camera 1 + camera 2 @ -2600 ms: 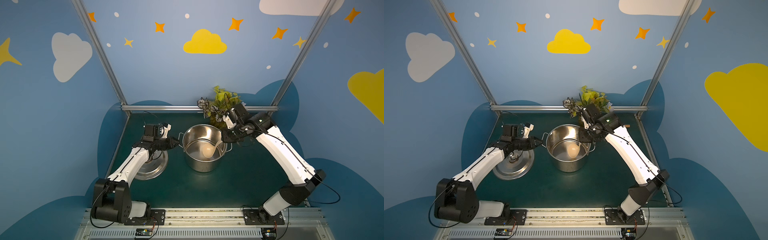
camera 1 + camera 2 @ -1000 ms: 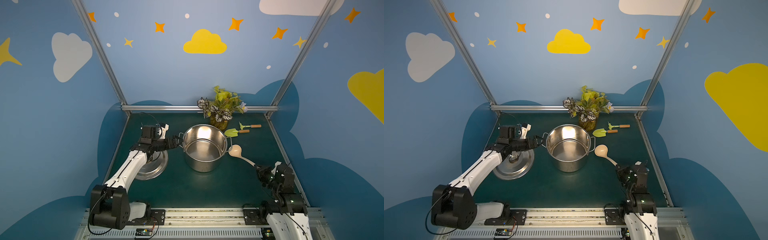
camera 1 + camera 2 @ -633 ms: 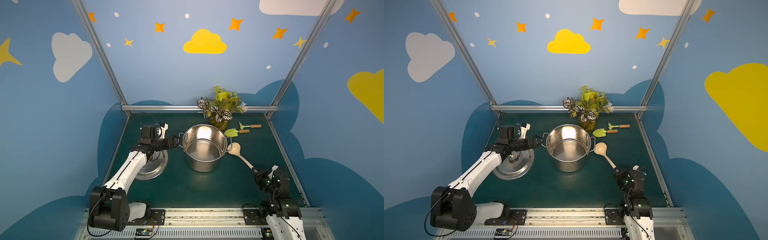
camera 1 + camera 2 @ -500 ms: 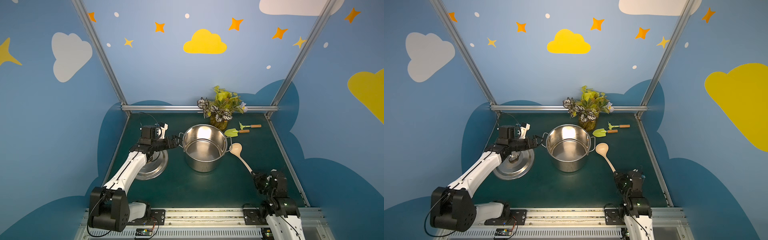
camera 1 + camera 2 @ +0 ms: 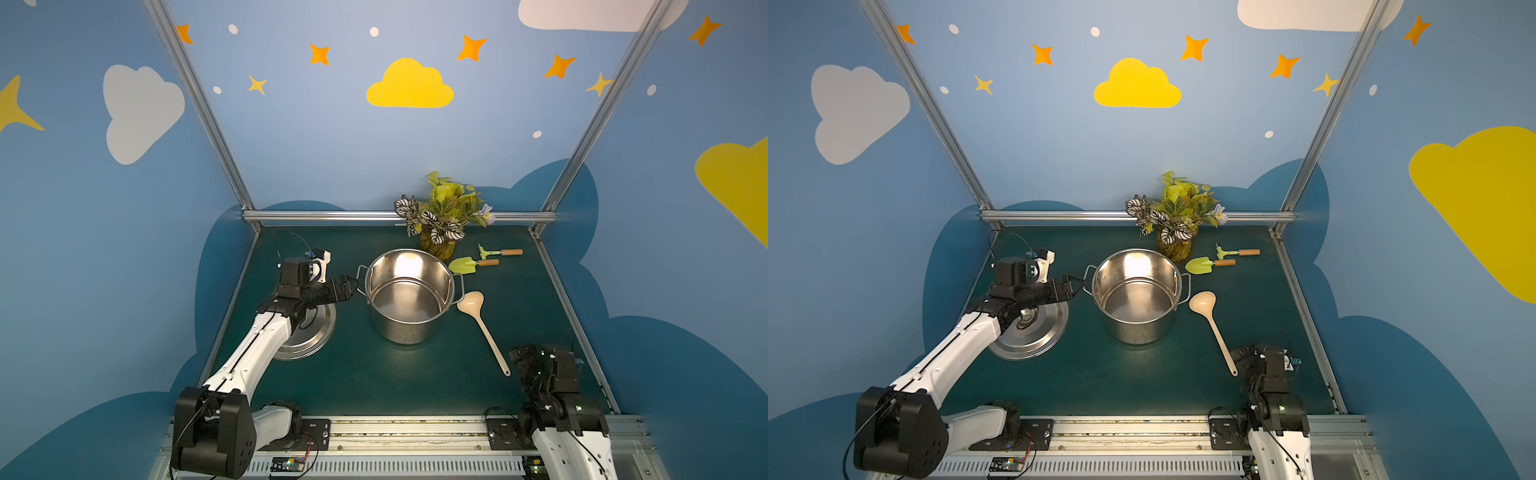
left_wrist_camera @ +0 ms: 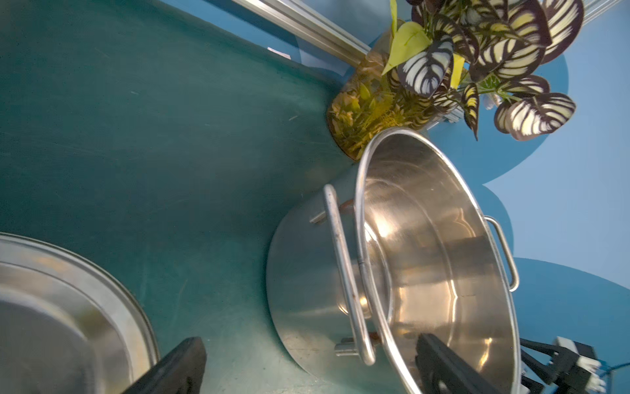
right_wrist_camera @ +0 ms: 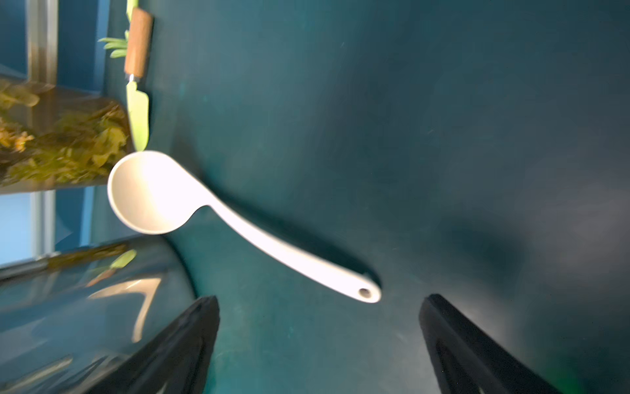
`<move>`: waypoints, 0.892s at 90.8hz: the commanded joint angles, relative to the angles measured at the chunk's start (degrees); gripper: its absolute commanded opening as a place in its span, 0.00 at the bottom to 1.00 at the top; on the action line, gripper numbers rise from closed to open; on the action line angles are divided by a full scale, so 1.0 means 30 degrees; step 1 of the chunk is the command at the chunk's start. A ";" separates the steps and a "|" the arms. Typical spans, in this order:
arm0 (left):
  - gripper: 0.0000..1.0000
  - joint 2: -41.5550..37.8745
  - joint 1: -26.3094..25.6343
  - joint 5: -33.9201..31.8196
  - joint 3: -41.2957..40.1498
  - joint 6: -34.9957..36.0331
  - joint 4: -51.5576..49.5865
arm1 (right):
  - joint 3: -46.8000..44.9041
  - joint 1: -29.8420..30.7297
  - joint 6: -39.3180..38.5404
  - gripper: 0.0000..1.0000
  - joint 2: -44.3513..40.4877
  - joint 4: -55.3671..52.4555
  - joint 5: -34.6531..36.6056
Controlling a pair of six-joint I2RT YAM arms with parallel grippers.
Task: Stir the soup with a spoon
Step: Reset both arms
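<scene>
A dark green desk (image 5: 374,382) is filling the floor of a blue booth painted with clouds and stars. A large steel pot (image 5: 405,332) is standing upright near the middle, its bottom shining; whether any clear soup is covering it cannot be told. The pot's lid (image 5: 309,338) is lying flat on the desk to its left, partly under the left arm. A leafy plant (image 5: 442,216) in a jar is standing just behind the pot.

The cream spoon (image 5: 484,328) is lying on the desk right of the pot, bowl up beside the pot's right handle, with no hand holding it. The left hand (image 5: 351,286) is hovering with fingers apart, the pot's left handle lying between them. The right hand (image 5: 524,357) is sitting low at the front right, fingers spread wide, just short of the spoon's handle end.

A small green trowel (image 5: 467,264) and rake (image 5: 498,252) are lying behind the spoon.
</scene>
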 commanded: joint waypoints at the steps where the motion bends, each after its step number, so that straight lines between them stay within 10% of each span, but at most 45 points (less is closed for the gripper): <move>1: 1.00 -0.0896 0.0079 -0.2469 -0.0495 0.1060 0.0527 | 0.1151 -0.0038 -0.1202 0.98 0.0728 -0.0343 0.2832; 30: 1.00 -0.3506 0.0291 -0.9363 -0.4847 0.5021 0.4996 | 0.0797 0.0316 -1.0536 0.98 0.4811 1.1007 0.8551; 47: 1.00 -0.3255 0.1964 -0.8977 -0.8307 0.6087 1.0087 | -0.1055 0.1038 -1.5897 0.98 1.0120 2.0732 0.8116; 81: 1.00 0.3287 0.3250 -0.5523 -0.9231 0.6740 1.8671 | 0.0080 0.0768 -1.9018 0.98 1.8387 2.7316 0.6210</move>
